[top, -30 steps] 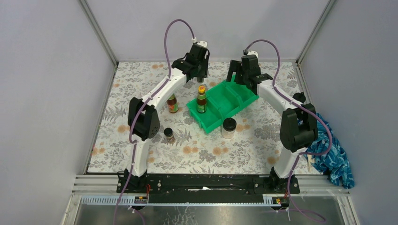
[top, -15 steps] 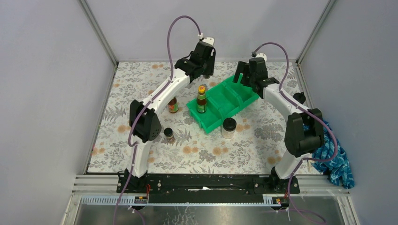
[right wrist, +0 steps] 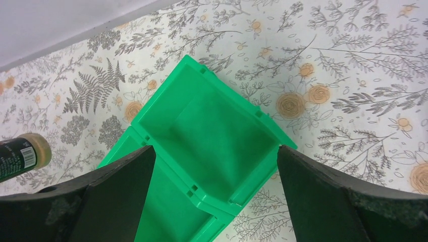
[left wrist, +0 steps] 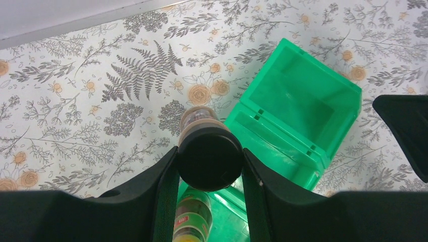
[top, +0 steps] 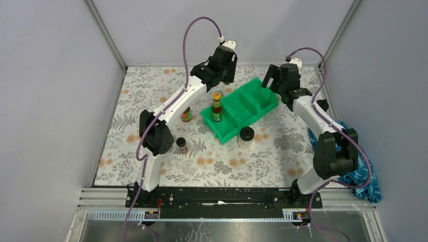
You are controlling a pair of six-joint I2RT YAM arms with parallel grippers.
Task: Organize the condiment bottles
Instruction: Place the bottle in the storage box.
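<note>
Tabletop under a white cloth (top: 282,151) printed with grey ferns and orange flowers, boxed in by plain pale grey walls (top: 50,101) and slanting aluminium posts (top: 105,34). Along the near edge, a black mounting rail (top: 222,195); off the table's right side, a crumpled blue patterned rag (top: 359,174). Purple cables (top: 185,45) looping high above the arms. Towards the far middle of the cloth, set askew, a green plastic divided bin (top: 252,103), with a tall brown yellow-capped bottle (top: 217,107) with a red-green label upright in its near-left end compartment. Left of the bin, standing on the cloth and partly hidden behind the left arm (top: 174,101), a second tall brown bottle (top: 186,115) of the same kind. Nearer the rail, a short dark jar (top: 181,145) with a black cap, upright on the cloth and well apart from the bin. Just beside the bin's near wall, a wider clear jar (top: 246,137) with a black lid; touching the wall or not, impossible to tell. Left gripper (left wrist: 210,161) drawn in narrow around a small black-capped jar (left wrist: 198,117) with tan contents, pinched at the cap between both fingers, hanging over the cloth at the bin's far-left edge. Right gripper (right wrist: 214,151) spread wide, holding nothing, poised above the bin's far-right end compartment.
</note>
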